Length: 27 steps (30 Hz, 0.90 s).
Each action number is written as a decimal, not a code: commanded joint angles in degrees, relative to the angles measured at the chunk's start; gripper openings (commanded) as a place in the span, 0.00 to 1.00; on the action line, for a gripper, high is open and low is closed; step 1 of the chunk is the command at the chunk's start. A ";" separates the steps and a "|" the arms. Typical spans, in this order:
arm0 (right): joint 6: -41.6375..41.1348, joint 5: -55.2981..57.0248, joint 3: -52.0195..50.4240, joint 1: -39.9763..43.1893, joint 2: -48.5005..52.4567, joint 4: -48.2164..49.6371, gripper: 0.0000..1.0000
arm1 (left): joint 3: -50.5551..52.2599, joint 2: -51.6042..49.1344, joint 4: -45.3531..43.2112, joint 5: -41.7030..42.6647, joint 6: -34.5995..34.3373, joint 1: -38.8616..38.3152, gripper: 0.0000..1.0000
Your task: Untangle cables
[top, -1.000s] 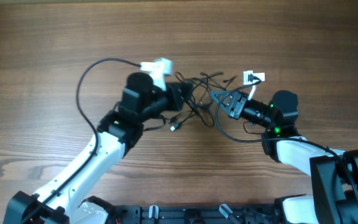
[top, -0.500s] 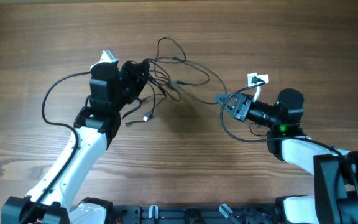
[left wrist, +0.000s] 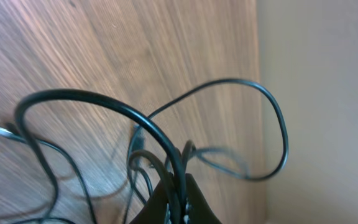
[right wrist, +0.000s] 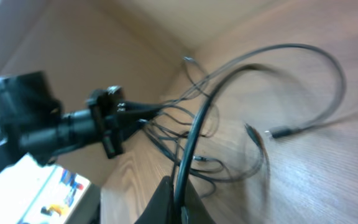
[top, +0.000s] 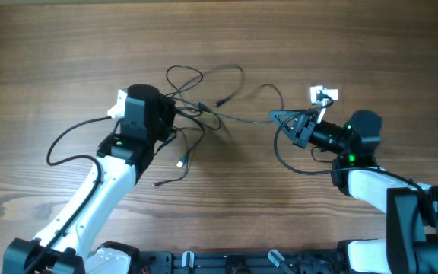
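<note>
Near edge: 1 black base rail [top: 204, 262] runs along the near side, with 2 arms coming off it. The left arm [top: 97, 190] runs diagonally up to mid-table. The right arm [top: 371, 183] sits close to the right edge. The wood between them on the near side is bare, so there is open room there.

Just beyond that, 2 plug tips [top: 179, 164] trail toward the near side below the bunch, apart from each other. There are 2 thick arm wires: 1 bows out left of the left arm [top: 67, 137], and 1 loops on the near side of the right gripper.

Mid-table: the left gripper [top: 175, 114] is pinched closed on the cables [top: 196, 116]. The left wrist view shows cords [left wrist: 104, 101] running straight into the closed tips. The right gripper [top: 274, 118] is also clamped, holding 1 cord [right wrist: 194, 130] that enters its closed tips in the wrist view. 1 thin strand runs nearly straight across the gap between the 2 grippers.

The bunch sits just right of the left gripper, left of centre. I cannot tell how many cords are in it. A 3rd plug tip lies on its far-right side.

Far side: 2 open loops [top: 185, 76] fan out beyond the bunch. 1 white tag [top: 323, 94] sits just beyond the right wrist. From there the table [top: 52, 38] is bare wood out to the far, left and right frame edges — the widest free room.
</note>
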State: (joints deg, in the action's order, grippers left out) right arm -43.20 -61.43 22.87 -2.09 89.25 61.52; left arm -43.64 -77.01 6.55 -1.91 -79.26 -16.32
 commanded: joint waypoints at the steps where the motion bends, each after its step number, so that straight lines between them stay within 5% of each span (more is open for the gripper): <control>1: -0.09 -9.92 0.28 -0.37 -0.61 11.74 0.05 | -0.17 -0.98 -6.27 1.14 10.56 -5.64 0.04; 8: -6.93 5.44 0.28 0.68 -0.59 11.08 0.06 | -0.20 -1.53 -8.98 6.21 16.11 -12.48 0.04; 14: -7.17 6.14 0.44 -0.98 -0.59 11.17 0.05 | -0.20 -1.53 -15.32 17.68 23.58 -14.60 0.04; 24: 1.55 11.15 0.44 -5.68 -0.59 3.30 0.05 | -0.20 -1.55 -19.98 19.41 20.28 -18.21 0.04; 26: 3.43 14.36 0.44 -6.78 -0.59 -0.70 0.18 | -0.20 -1.53 -20.06 17.84 17.18 -18.95 0.04; 27: 3.06 15.23 0.44 -6.64 -0.61 -0.70 0.35 | -0.20 -1.53 -20.09 17.00 15.21 -18.95 0.04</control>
State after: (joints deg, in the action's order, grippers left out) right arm -43.86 -51.55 23.05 -7.88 88.86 61.76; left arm -43.55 -78.17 -12.97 15.97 -59.46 -34.44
